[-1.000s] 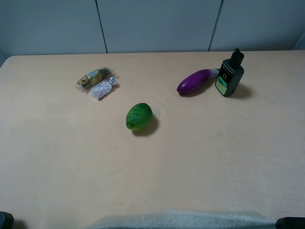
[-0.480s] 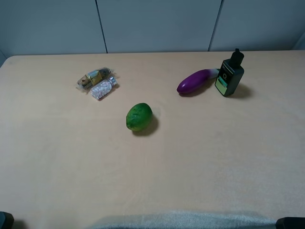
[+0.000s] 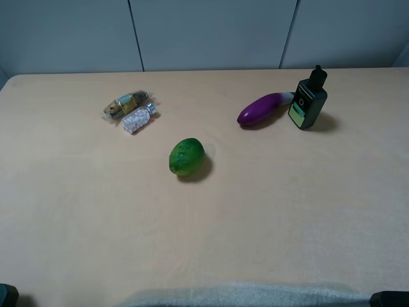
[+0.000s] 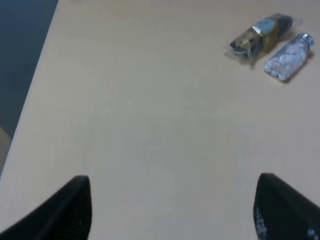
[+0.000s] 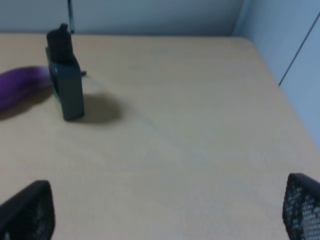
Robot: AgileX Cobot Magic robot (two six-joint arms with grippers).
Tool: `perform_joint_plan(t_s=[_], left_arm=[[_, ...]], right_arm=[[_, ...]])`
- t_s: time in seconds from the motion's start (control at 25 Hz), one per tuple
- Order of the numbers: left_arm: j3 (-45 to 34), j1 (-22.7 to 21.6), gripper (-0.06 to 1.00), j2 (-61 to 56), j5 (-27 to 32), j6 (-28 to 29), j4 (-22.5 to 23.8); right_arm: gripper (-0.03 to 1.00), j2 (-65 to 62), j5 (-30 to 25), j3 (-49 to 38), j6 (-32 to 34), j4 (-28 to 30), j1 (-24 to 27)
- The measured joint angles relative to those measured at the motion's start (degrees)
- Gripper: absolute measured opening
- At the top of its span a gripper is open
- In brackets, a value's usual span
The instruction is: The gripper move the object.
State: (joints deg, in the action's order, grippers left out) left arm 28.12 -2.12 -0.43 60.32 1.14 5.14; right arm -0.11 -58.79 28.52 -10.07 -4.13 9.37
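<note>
- My right gripper [image 5: 165, 210] hangs over bare table [image 3: 268, 211] with its jaws spread wide; only the two fingertips [image 5: 30, 210] show at the edges of my right wrist view, and nothing sits between them
- My left gripper [image 4: 172, 210] is likewise spread wide and holds nothing, its two dark fingertips [image 4: 70, 207] at the edges of my left wrist view
- In the exterior high view only small dark corners of my arms show at the near edge of the table
- The bottle [image 3: 308, 101] stands upright at the far right of the table, its black cap up and its light green label facing the near side; my right wrist view shows it [image 5: 65, 80] well ahead of my open fingers, casting a shadow to one side
- The purple eggplant [image 3: 263, 108] lies just beside the bottle on its left, its pale end towards it; I cannot tell if they touch
- A green lime [image 3: 186, 157] sits near the middle of the table, well apart from both
- Far left lie a wrapped packet [image 3: 126, 103] and a small clear jar of white pieces [image 3: 139, 118], side by side, ahead of my left gripper
</note>
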Motion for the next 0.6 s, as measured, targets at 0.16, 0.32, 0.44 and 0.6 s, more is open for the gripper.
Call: perform_joint_plan(t_s=[0.16,0.32,0.44,0.6], left_arm=[[0.0,0.0,0.74,0.0,0.0,0.0,0.0],[0.0,0.0,0.74,0.0,0.0,0.0,0.0],[0.0,0.0,0.74,0.0,0.0,0.0,0.0],[0.0,0.0,0.74,0.0,0.0,0.0,0.0]], right_arm=[[0.69,-0.2,0.0,0.0,0.0,0.12,0.0],[0.69,-0.2,0.0,0.0,0.0,0.12,0.0],[0.69,-0.2,0.0,0.0,0.0,0.23,0.0],[0.69,-0.2,0.0,0.0,0.0,0.27,0.0]])
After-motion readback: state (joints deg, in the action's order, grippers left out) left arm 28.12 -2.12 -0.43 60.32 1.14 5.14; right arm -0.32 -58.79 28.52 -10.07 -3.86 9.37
